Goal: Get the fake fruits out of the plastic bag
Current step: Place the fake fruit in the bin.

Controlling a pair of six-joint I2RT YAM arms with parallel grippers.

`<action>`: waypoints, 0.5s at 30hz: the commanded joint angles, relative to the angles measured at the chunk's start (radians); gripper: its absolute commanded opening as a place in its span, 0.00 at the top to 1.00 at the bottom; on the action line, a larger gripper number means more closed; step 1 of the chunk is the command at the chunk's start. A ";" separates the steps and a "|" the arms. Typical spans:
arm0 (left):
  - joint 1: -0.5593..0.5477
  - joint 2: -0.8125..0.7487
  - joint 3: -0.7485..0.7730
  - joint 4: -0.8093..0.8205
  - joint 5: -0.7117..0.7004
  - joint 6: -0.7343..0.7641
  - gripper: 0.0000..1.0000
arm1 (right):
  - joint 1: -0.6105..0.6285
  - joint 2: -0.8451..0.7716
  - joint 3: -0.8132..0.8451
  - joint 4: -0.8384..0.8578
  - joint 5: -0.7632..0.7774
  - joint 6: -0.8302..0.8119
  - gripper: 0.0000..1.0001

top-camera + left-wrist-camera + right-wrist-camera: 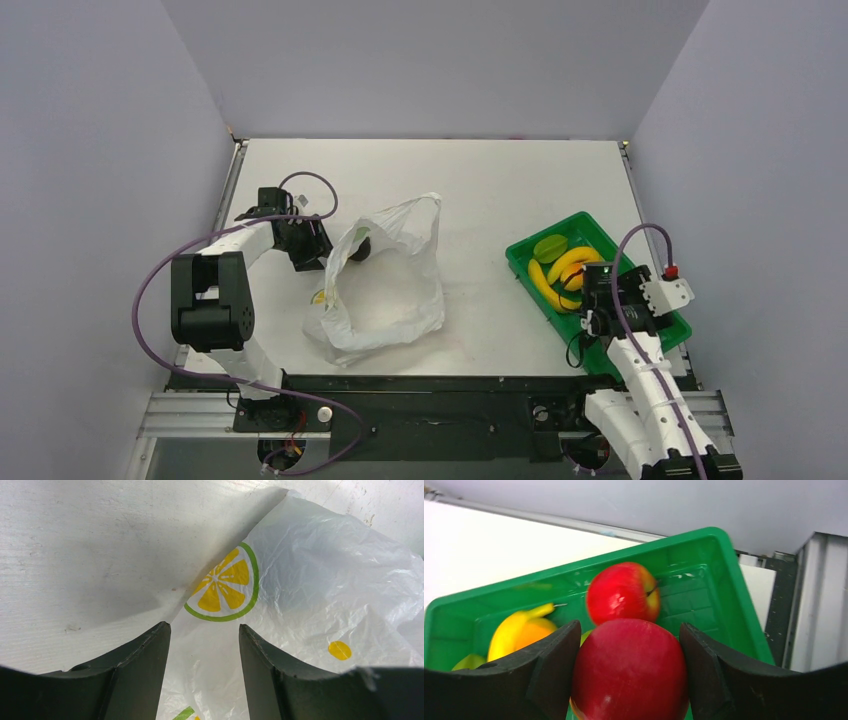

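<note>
Now our right end effector point(629, 628) grips an apple point(629, 680) just above the tray point(724, 580); we should lower it beside the other apple point(623, 592) before letting go. Well left of the tray, the left end effector point(204, 635) gapes, released, at the bag point(325, 570).

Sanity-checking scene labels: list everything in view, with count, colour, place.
thin translucent white plastic bag: 1, white with citrus-slice prints, table centre-left, mouth open.
small dark rounded piece: 1, dark, at bag's far rim; kind unclear.
green rectangular plastic tray: 1, green, table right.
glossy red plastic apple: 1, red, gripped over tray.
second red plastic apple: 1, red, in tray.
yellow plastic bananas: at least 2, yellow, in tray.
orange-yellow rounded plastic fruit: 1, orange, beside bananas.
green plastic starfruit: 1, green, tray's far end.
white table: 1, white, underneath.
left hand: open, straddling bag edge.
right hand: shut on the held apple.
</note>
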 commanded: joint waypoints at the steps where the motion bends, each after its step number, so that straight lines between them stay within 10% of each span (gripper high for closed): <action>1: 0.004 -0.031 0.041 0.004 0.015 0.010 0.50 | -0.133 0.000 -0.018 0.018 -0.071 -0.033 1.00; 15: 0.004 -0.036 0.040 0.003 0.022 0.008 0.50 | -0.402 0.175 -0.065 0.188 -0.387 -0.173 0.95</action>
